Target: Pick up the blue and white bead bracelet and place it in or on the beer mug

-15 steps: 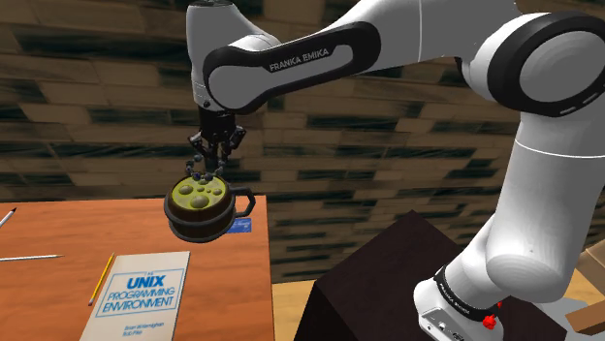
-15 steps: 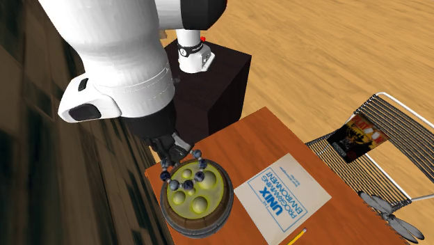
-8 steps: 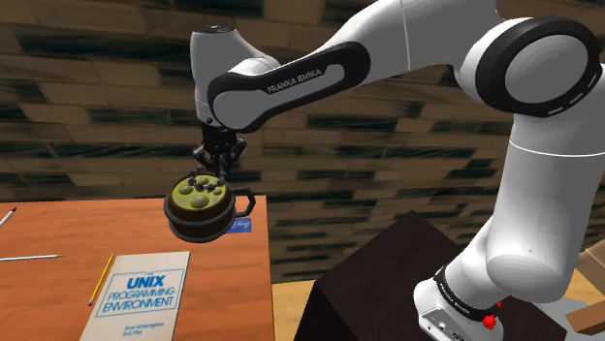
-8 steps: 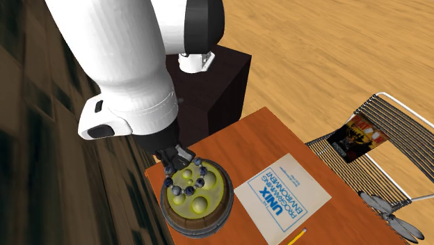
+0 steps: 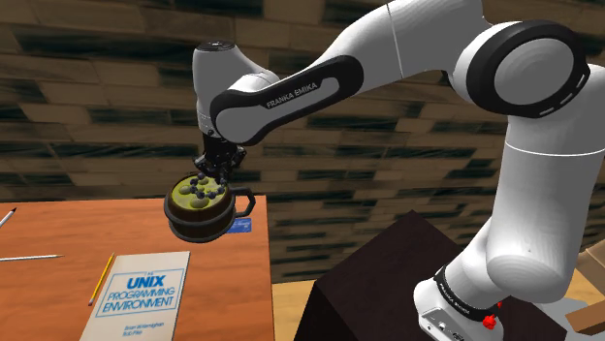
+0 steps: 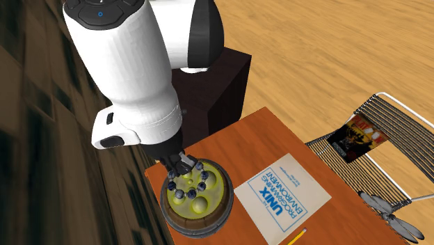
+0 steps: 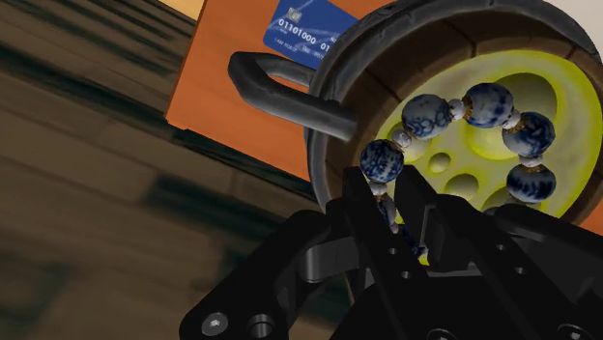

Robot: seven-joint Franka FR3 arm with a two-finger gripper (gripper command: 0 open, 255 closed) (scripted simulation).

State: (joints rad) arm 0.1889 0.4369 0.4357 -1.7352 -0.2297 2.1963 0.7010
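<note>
The beer mug (image 5: 201, 218) is a dark wooden tankard with yellow foam on top and a side handle (image 7: 280, 89), standing at the table's far corner. The bracelet (image 7: 486, 106) of blue-and-white beads is draped over the foam, inside the mug's rim (image 6: 221, 209). My gripper (image 7: 389, 188) hangs just above the mug's top, at the rim side nearest the handle, shut on one end of the bracelet (image 6: 189, 186). From the shoulder view the gripper (image 5: 215, 167) points straight down onto the bead loop (image 5: 202, 186).
A UNIX Programming Environment book (image 5: 141, 291) and a pencil (image 5: 101, 279) lie on the orange wooden table (image 5: 58, 223). A blue card (image 7: 304, 34) sits beside the mug's handle. The dark stand (image 5: 388, 281) is beyond the table's edge. A wire rack (image 6: 375, 139) stands on the floor.
The gripper has come down with the bracelet. The beads, which hung above the mug a second ago, now rest on the foam.
</note>
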